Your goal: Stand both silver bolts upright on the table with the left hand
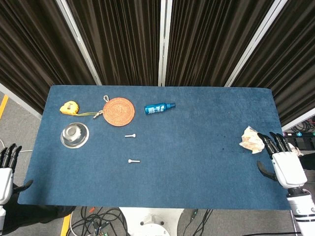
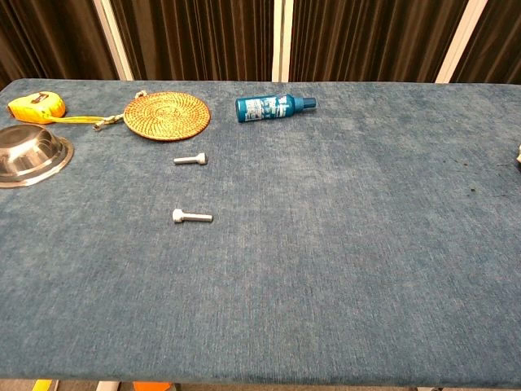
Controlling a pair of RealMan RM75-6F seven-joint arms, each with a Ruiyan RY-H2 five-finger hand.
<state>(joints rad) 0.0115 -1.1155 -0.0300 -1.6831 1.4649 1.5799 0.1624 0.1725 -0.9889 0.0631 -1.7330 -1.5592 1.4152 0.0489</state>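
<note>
From my station neither bolt has been touched yet, so the step in hand, as I judge it, is the first reach; my left hand (image 1: 6, 169) sits off the near left corner of the tabletop (image 1: 197, 147) with its fingers apart and nothing in them; my right hand (image 1: 284, 162) rests at the right edge, fingers likewise spread and holding nothing, and it should keep out of this job; the near silver bolt (image 2: 191, 216) lies on its side left of the middle, head pointing to the left edge, shank to the right; I would come in from the left edge, pinch it by the shank just beside the head, tip the shank up and set the flat head down on the cloth, then let go slowly because the nap may let it topple; the far silver bolt (image 2: 190, 160) lies the other way round, head toward the right, just short of the woven coaster (image 2: 167, 105), so my wrist will need a different turn there; further toward the far left corner lie a steel bowl (image 2: 31, 155) and a yellow tape measure (image 2: 37, 106); a blue bottle (image 2: 273, 107) lies on its side near the far edge, its label showing pale print too small for me to read; crumpled paper (image 1: 252, 138) sits at the right edge.
</note>
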